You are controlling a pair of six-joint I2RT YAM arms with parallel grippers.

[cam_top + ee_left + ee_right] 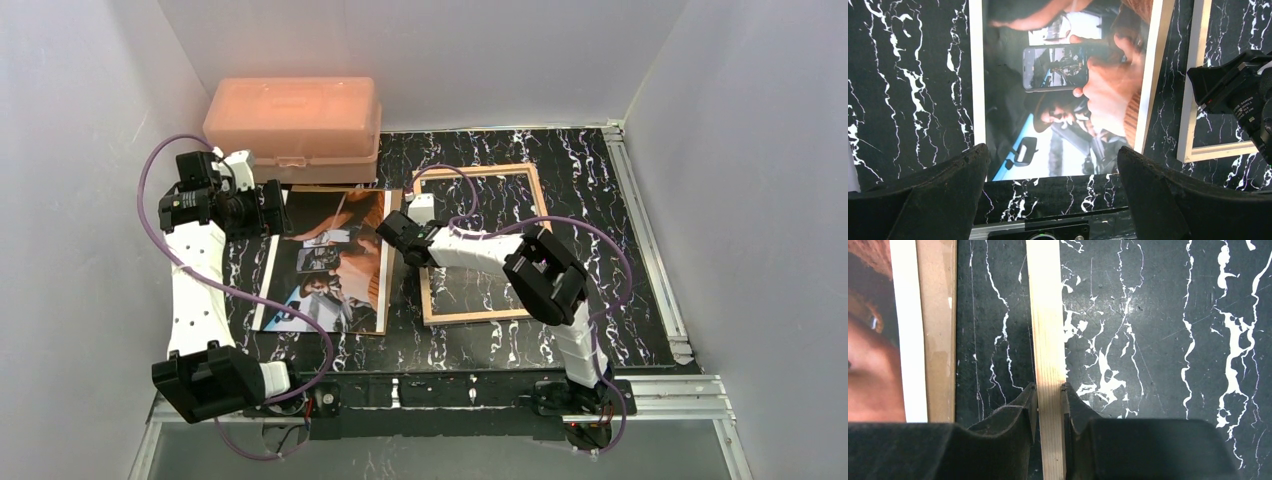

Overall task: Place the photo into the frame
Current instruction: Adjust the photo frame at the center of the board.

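While the right fingers [1025, 407] pinch the frame's [1048, 330] left rail tight between them, the right gripper [402, 232] sits partway along that rail. The frame lies flat on the black marbled table [600, 250], tan wood up, just right of the photo [1058, 90], with a strip of table between. The photo lies picture up on a brown board [935, 330]. The left gripper [1053, 160] hangs wide open and empty over the photo's far end, near the pink box [293, 120].
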